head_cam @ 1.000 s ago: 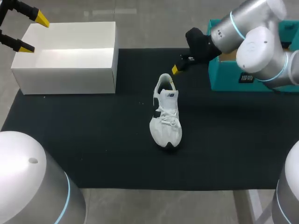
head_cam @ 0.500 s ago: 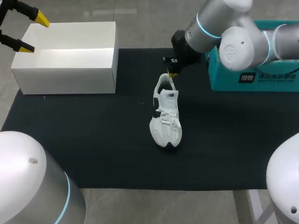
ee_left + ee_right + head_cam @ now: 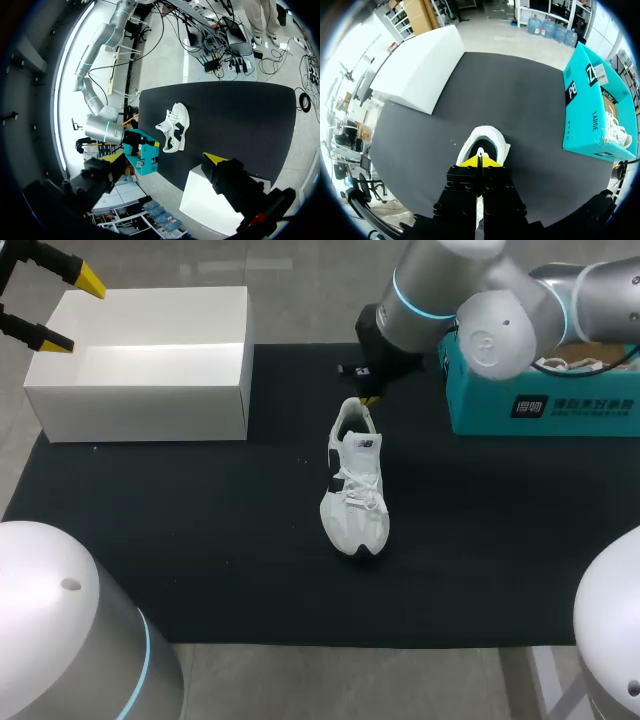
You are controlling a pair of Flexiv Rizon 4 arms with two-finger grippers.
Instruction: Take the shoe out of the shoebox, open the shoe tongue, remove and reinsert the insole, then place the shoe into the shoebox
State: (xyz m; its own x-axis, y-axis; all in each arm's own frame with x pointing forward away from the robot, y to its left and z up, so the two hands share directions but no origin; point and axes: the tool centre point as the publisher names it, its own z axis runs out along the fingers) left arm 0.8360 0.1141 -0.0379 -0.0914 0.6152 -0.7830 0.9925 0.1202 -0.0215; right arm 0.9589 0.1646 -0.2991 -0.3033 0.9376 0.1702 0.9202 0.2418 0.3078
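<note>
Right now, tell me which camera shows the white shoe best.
The head view: the whole shoe lies in plain sight on the black mat, laces and tongue visible. The left wrist view shows it whole but small and far. The right wrist view shows only its heel opening, just beyond the right gripper.

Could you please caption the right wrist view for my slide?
Closed right gripper over the heel opening of the white shoe on the black mat.
</note>
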